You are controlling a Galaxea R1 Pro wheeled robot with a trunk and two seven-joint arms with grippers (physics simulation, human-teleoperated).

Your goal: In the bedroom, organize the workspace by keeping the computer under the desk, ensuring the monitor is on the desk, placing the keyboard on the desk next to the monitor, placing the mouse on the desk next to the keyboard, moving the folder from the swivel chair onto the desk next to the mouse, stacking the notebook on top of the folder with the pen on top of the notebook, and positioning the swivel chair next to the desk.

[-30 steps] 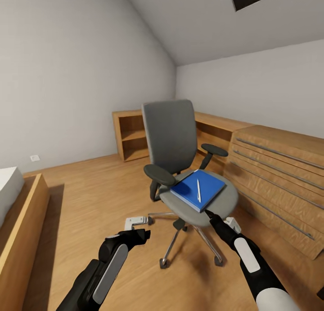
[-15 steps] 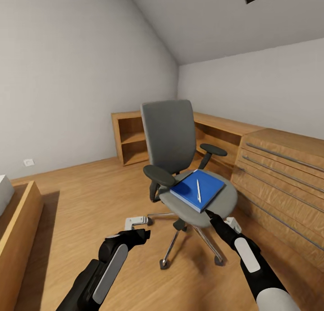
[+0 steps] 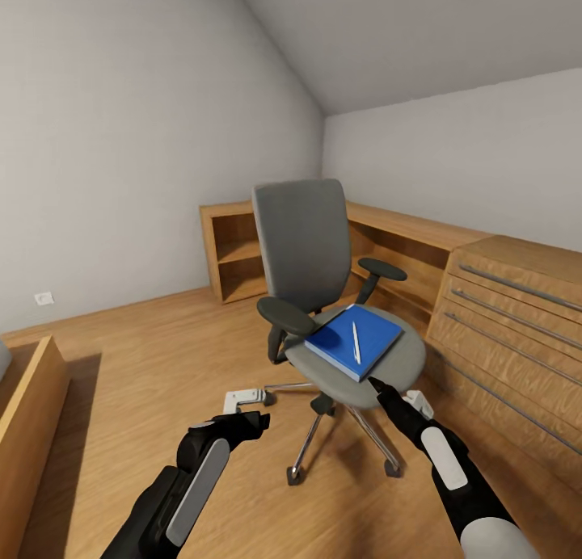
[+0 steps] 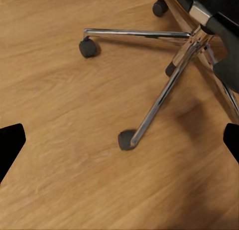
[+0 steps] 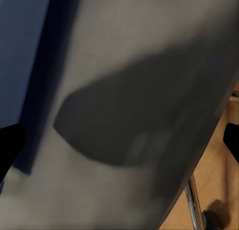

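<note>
The chair [image 3: 323,300] stands mid-floor, its back toward the far wall, and on its grey seat lies the blue stack – what I take for the folder [image 3: 356,341] with perhaps a notebook on it, though I cannot tell the layers apart – with the white pen [image 3: 356,342] resting along the top. They sit there, I'd judge, simply because nothing has been carried to the bench yet; the wooden bench run [image 3: 420,244] lies behind the chair, at about 1 o'clock from it.

The right gripper [image 3: 380,387] is pushed in low at the seat's near rim, at roughly 5 o'clock of the folder, and just short of its near corner – close, not touching, as far as I can see. In the right wrist view the dark tips sit at the far edges of the frame with grey seat and the blue edge [image 5: 25,50] between them, so the fingers are spread wide and hold nothing. It looks set to reach for the stack.

The left gripper [image 3: 255,423] hangs over bare floor [image 3: 162,365] at about 7 o'clock of the seat, well apart from the folder; its fingers too stand wide and empty, with the chair's chrome legs [image 4: 159,98] and castors ahead.
</note>
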